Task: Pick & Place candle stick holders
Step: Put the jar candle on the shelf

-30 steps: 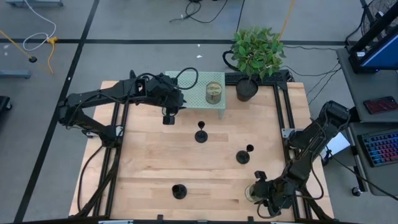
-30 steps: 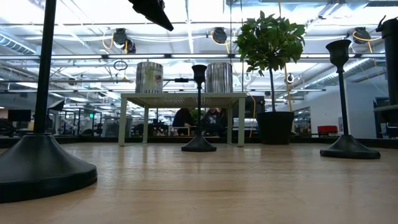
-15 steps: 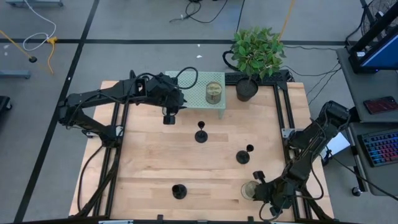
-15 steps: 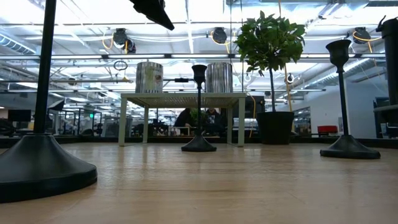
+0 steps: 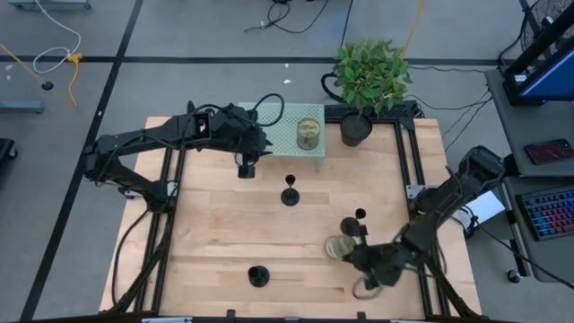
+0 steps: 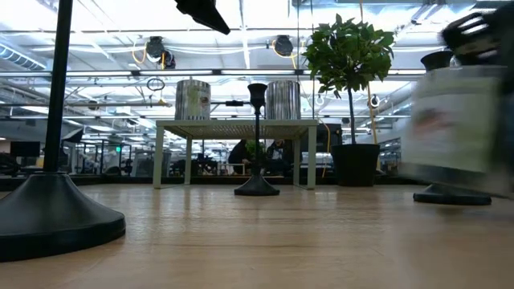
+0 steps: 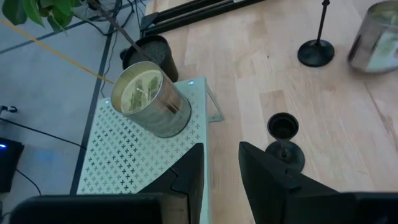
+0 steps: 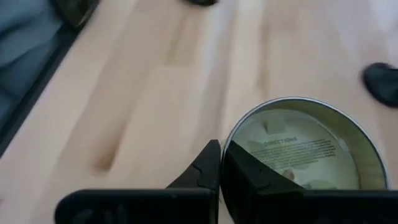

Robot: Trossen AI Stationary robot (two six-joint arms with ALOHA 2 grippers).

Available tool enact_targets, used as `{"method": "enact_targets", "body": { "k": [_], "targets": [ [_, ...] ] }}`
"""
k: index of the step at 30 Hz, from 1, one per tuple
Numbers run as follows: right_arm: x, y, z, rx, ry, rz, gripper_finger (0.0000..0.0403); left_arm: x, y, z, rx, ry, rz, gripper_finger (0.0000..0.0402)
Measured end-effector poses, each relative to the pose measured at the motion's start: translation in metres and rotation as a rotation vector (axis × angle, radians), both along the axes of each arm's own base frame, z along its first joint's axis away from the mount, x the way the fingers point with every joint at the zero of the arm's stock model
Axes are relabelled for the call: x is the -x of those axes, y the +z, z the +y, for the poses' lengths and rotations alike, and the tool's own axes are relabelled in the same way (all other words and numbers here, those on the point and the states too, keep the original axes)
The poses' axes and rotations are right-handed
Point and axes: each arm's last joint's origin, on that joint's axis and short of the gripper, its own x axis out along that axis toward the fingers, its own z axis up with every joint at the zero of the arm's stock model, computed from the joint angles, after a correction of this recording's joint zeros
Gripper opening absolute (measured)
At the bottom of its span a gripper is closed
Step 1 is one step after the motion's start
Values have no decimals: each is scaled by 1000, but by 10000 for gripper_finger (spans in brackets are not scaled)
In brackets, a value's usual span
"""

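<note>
**Carried tin passes close to a candlestick**

The near-left candle stick holder stands alone near the front edge, well apart from both arms. The left gripper hovers just off the front edge of the perforated stand, its fingers a narrow gap apart and empty; the middle candle stick holder stands near it. If it drops carelessly, a finger could clip the thin stem and tip the holder, or catch the stand that bears a metal tin.

Further right, the right gripper grips the rim of a second tin, one finger inside it. It sits just beside the right candle stick holder; a sideways sweep could knock that holder over, and a rim pinch may let the tin swing.

In the low view the tin is a smear covering that holder's stem. Whether the tin is lifted off the table cannot be told.
</note>
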Motion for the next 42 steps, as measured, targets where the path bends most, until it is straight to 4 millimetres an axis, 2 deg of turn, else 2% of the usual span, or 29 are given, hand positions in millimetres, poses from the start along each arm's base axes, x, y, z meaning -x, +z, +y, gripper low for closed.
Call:
{"method": "enact_targets", "body": {
  "k": [3, 8, 13, 18, 23, 26, 29, 33, 36, 39, 42],
  "targets": [
    [-18, 5, -12, -45, -53, -53, 3, 0, 0, 0, -1, -1, 0, 106],
    [-45, 15, -31, -171, 81, -79, 2, 0, 0, 0, 0, 0, 0, 106],
    [-66, 32, -50, -131, 149, -80, 1, 0, 0, 0, 0, -1, 0, 106],
    [-84, 68, -68, 7, 168, -68, 1, 0, 1, 0, -3, -1, -8, 106],
    [-101, 123, -92, 145, 154, -123, 1, -4, 5, 1, 41, 45, -77, 106],
    [-109, 153, -113, 187, 109, -194, 1, -4, 5, 1, 63, 67, -88, 106],
    [-116, 170, -139, 236, 64, -252, 0, 0, 7, 2, 26, 110, -87, 106],
    [-120, 180, -179, 312, -25, -272, 0, 13, 20, 3, -67, 199, -123, 106],
    [-131, 182, -210, 314, -83, -271, 0, 20, 32, 3, -129, 231, -194, 106],
    [-142, 187, -233, 288, -93, -247, 0, 25, 46, 2, -151, 235, -291, 106],
    [-154, 203, -250, 265, -96, -246, 0, 31, 53, 0, -158, 237, -332, 106]
  ]
}}
